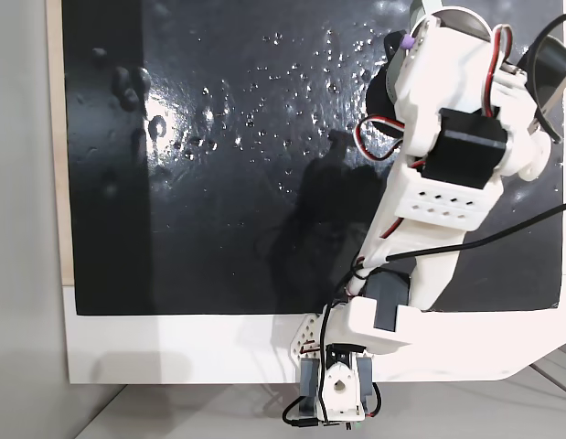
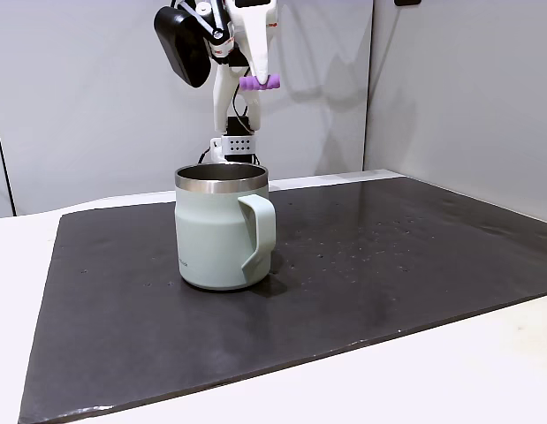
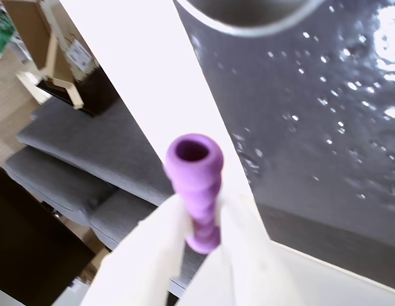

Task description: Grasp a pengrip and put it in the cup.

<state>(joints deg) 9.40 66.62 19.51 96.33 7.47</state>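
pengrip (image 2: 259,83) lies level, sticking sideways from the jaws clamped on it, high above the cup (image 2: 222,228)

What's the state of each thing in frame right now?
pengrip: off the mat, pinched in the hand, one open end facing the wrist camera.
hand: shut on the pengrip, raised above the cup.
cup: upright on the black mat, handle toward the camera.

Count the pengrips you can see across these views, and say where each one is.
1. The pengrip is pinched in the gripper, held high above the mat behind the cup. The cup's inside is hidden, so more could lie there.
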